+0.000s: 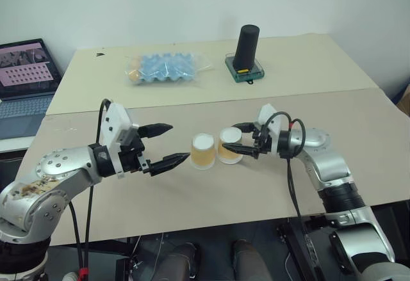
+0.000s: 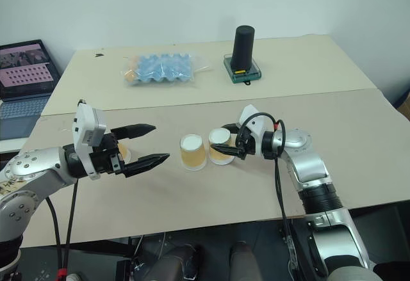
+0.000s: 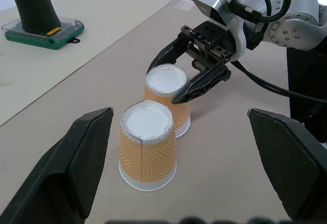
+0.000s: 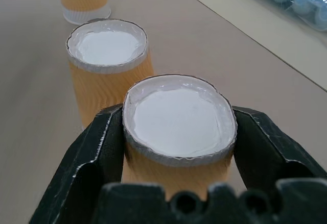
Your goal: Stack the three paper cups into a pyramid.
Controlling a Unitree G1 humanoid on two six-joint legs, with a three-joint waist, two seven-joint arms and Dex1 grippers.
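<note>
Two orange-tan paper cups stand upside down, side by side, at the table's middle: the left cup (image 1: 203,151) and the right cup (image 1: 226,155). My right gripper (image 1: 229,137) has its black fingers (image 4: 97,152) pressed against both sides of the right cup (image 4: 179,119) near its white top, and that cup rests on the table. The third cup (image 2: 123,152) stands further left, partly hidden behind my left gripper (image 1: 179,142). That gripper hangs wide open just left of the pair, holding nothing.
At the back stand a tall black cylinder (image 1: 246,45) on a green base (image 1: 244,71) and a blue egg tray (image 1: 165,68) in clear plastic. A laptop (image 1: 24,76) sits off the table's left. A seam (image 1: 211,102) crosses the tabletop.
</note>
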